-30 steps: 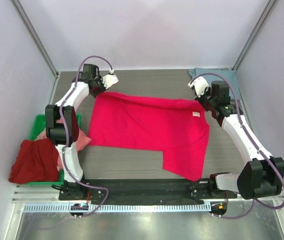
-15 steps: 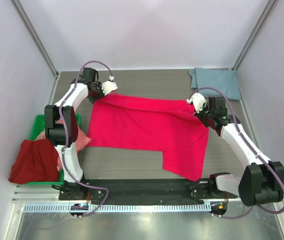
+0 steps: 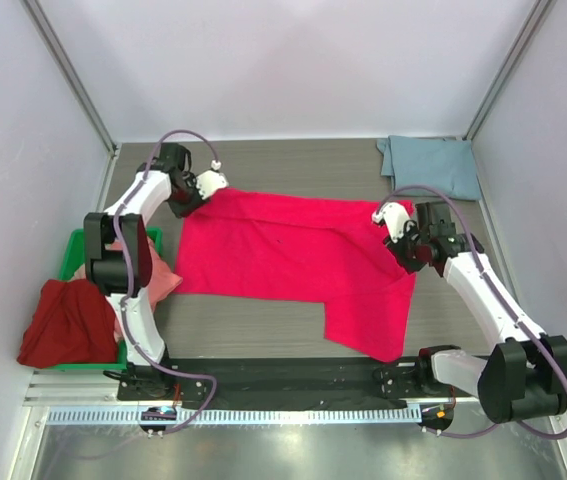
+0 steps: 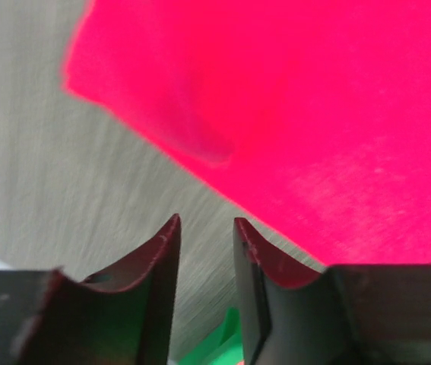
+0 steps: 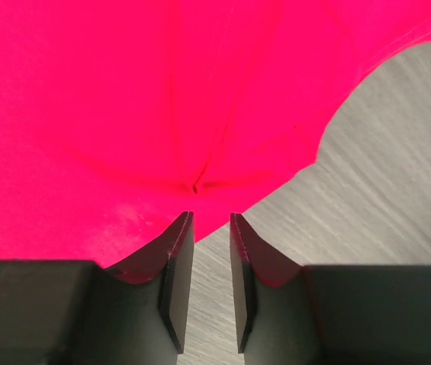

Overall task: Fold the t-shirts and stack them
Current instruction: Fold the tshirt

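Observation:
A bright crimson-pink t-shirt (image 3: 293,260) lies spread over the middle of the table. My left gripper (image 3: 189,195) is at its far left corner. In the left wrist view that gripper (image 4: 205,223) is open by a narrow gap and empty, with the shirt's edge (image 4: 291,114) just beyond the tips. My right gripper (image 3: 408,250) is over the shirt's right edge. In the right wrist view it (image 5: 211,217) is open by a narrow gap and empty, and a puckered fold of the shirt (image 5: 196,186) lies just ahead. A folded blue-grey t-shirt (image 3: 431,165) lies at the back right.
A green bin (image 3: 75,252) stands at the left edge. A dark red t-shirt (image 3: 63,322) hangs over it and a salmon pink one (image 3: 160,280) lies beside it. Walls close in the table at the left, right and back.
My right gripper has moved toward the near side and no longer holds cloth. My left gripper has shifted slightly toward the near side, off the shirt's corner.

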Motion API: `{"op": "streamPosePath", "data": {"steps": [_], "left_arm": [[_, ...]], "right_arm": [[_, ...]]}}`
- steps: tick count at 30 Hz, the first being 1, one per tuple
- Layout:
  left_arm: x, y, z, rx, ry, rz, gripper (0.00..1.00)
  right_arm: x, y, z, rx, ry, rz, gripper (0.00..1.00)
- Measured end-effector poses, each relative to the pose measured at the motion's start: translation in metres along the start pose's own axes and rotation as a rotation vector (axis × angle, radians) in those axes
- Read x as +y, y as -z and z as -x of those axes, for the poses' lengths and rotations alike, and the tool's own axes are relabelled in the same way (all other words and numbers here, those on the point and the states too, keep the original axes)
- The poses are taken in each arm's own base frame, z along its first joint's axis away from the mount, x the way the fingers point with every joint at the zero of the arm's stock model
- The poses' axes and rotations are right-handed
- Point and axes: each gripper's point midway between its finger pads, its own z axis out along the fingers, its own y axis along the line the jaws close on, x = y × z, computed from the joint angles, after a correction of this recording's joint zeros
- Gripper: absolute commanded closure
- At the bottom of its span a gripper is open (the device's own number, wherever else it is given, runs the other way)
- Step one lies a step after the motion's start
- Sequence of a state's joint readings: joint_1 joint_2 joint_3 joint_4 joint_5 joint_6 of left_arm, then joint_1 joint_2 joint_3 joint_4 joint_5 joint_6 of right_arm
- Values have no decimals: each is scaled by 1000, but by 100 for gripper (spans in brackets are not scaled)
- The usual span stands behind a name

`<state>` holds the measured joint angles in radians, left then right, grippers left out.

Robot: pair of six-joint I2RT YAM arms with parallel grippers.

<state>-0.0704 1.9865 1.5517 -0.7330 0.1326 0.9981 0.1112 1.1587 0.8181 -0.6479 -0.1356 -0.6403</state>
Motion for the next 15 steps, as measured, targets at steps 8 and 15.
{"op": "streamPosePath", "data": {"steps": [8,15], "left_arm": [[59,29,36,-75,160,121,71],[49,12,45,-71,363,-47,73]], "right_arm": [[-20,-27,63,-68,-23,111,67],[-18,-99,82,-9,-70,304,67]]}}
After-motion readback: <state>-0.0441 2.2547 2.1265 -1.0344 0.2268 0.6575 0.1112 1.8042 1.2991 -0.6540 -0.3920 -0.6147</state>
